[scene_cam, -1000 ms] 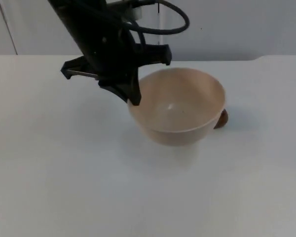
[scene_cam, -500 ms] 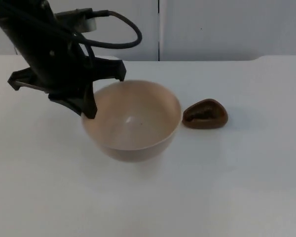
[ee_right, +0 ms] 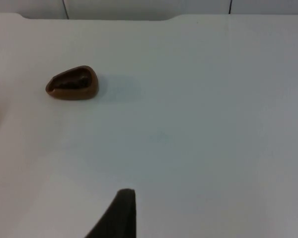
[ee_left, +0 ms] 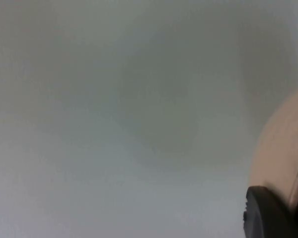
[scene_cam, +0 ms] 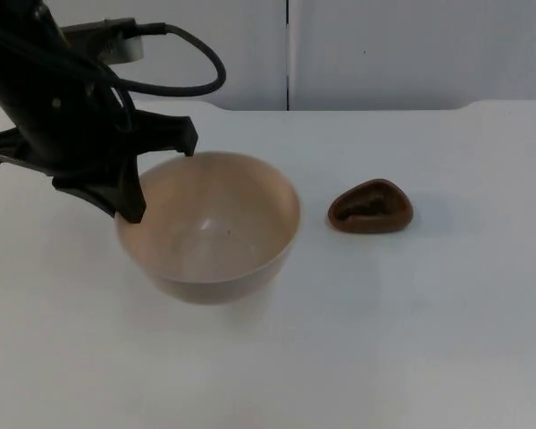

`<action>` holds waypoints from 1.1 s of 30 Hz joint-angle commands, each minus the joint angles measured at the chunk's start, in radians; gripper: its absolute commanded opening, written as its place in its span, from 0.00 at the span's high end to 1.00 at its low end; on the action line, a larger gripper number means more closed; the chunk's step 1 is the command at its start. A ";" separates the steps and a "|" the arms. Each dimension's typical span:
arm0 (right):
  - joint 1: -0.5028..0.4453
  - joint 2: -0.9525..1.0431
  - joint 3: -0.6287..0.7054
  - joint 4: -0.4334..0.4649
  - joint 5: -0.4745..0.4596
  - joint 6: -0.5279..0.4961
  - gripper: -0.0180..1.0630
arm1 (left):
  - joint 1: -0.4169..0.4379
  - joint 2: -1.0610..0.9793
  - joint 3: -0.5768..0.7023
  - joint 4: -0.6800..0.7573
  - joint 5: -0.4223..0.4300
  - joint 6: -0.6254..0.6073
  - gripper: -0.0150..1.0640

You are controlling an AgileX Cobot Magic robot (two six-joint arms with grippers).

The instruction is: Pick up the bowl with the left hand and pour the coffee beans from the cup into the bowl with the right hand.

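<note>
Gripping the bowl [scene_cam: 210, 228] by its near-left rim, the left hand [scene_cam: 129, 210] pinches the wall, one finger inside and one outside, and holds the bowl above the white worktop [scene_cam: 429, 340]; a shadow lies under it. The bowl is beige, upright and looks empty. In the left wrist view a black fingertip [ee_left: 268, 215] presses against the bowl's pale wall [ee_left: 283, 158]. The cup [scene_cam: 371, 207], small and brown, stands upright on the worktop just right of the bowl, apart from it, its dark mouth facing up. The right wrist view has the cup [ee_right: 72, 83] well ahead of the right hand's fingertip [ee_right: 120, 213]; whether that hand is spread I cannot tell.
</note>
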 commanded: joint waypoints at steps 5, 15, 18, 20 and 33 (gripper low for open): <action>-0.007 -0.003 0.003 0.006 -0.003 -0.002 0.01 | 0.002 -0.016 0.002 -0.001 0.013 0.001 0.99; -0.007 -0.003 0.003 0.023 -0.003 -0.002 0.01 | 0.002 -0.016 0.002 -0.013 0.013 0.001 0.99; -0.007 -0.003 0.003 0.023 -0.003 -0.006 0.01 | 0.002 -0.016 0.002 -0.005 0.022 0.001 0.99; -0.007 -0.003 0.001 0.018 -0.005 -0.006 0.01 | 0.002 -0.016 0.002 -0.004 0.024 0.001 0.99; -0.007 0.172 -0.068 -0.001 -0.089 -0.002 0.01 | 0.002 -0.016 0.002 -0.017 0.015 0.001 0.99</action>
